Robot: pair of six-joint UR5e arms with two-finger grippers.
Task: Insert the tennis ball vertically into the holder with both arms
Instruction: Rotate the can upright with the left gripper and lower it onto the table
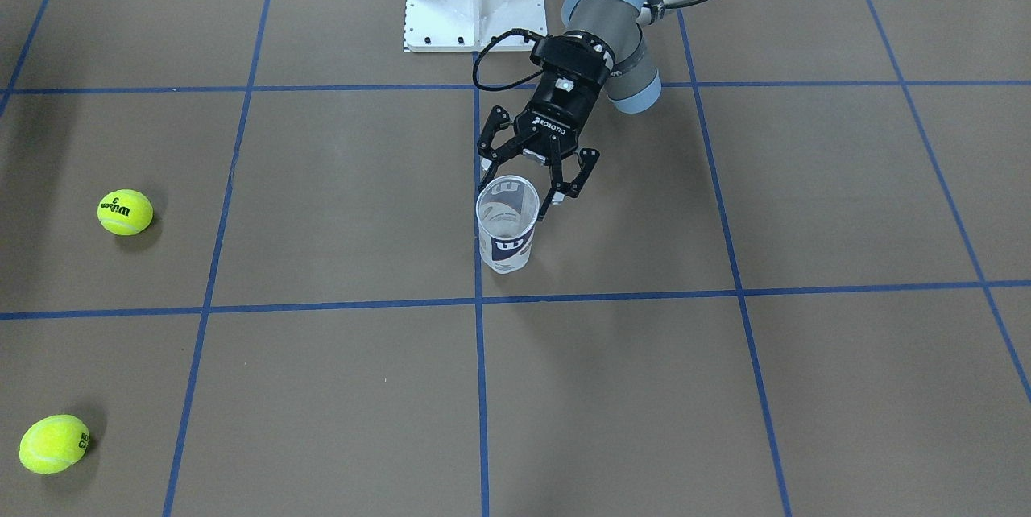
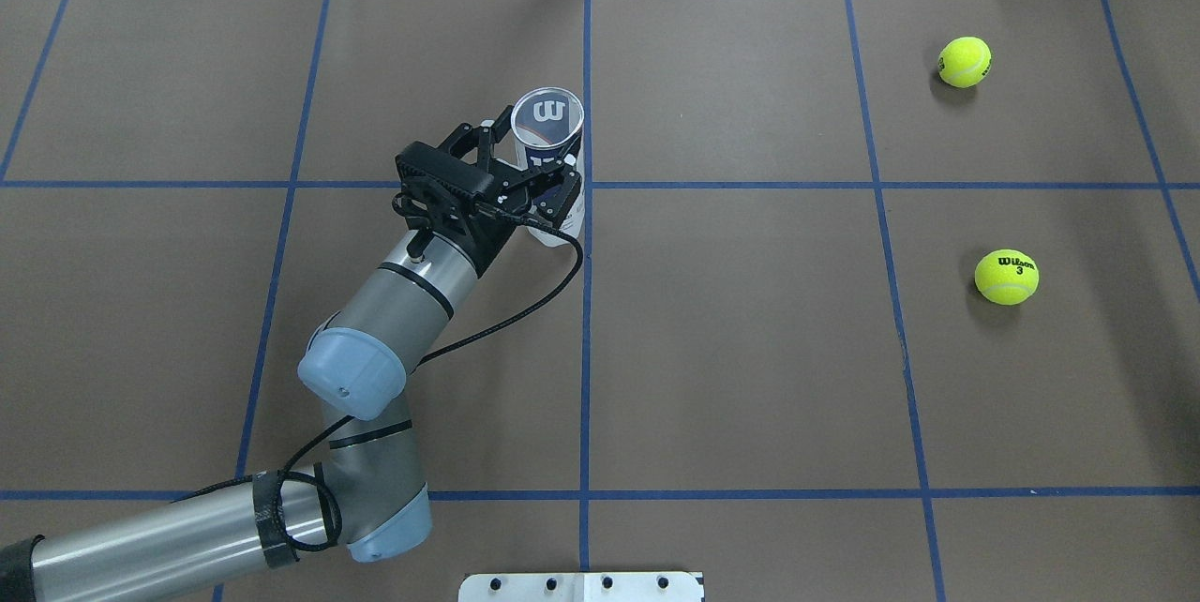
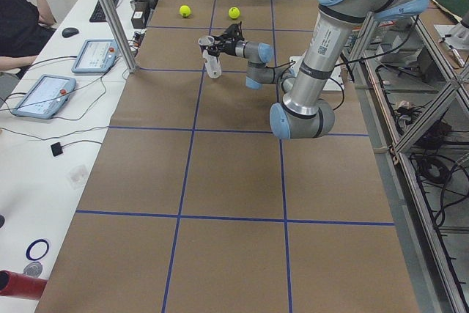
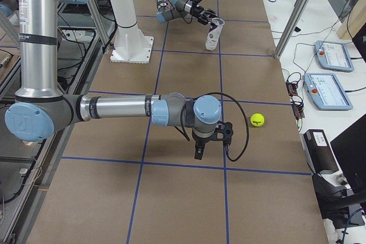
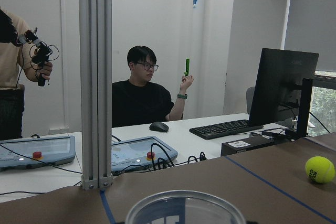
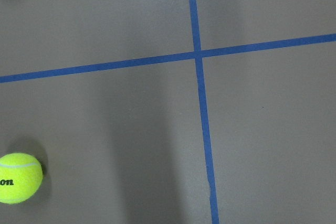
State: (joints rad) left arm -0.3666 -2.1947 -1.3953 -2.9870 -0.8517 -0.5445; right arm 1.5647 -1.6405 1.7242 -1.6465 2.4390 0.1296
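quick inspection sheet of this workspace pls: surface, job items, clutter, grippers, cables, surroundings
surface: brown paper-covered table with a blue tape grid.
job's things: clear plastic cylindrical can with navy and white label upright, looks empty; Wilson-printed yellow-green tennis ball and second yellow-green tennis ball loose on the robot's right side.
clutter: nothing seen.
grippers: left gripper open, jaws straddling the can's top, contact unclear; right gripper pointing down above the table, open.
cables: black cable loops off the left wrist.
surroundings: seated operator, control tablets on the side bench.
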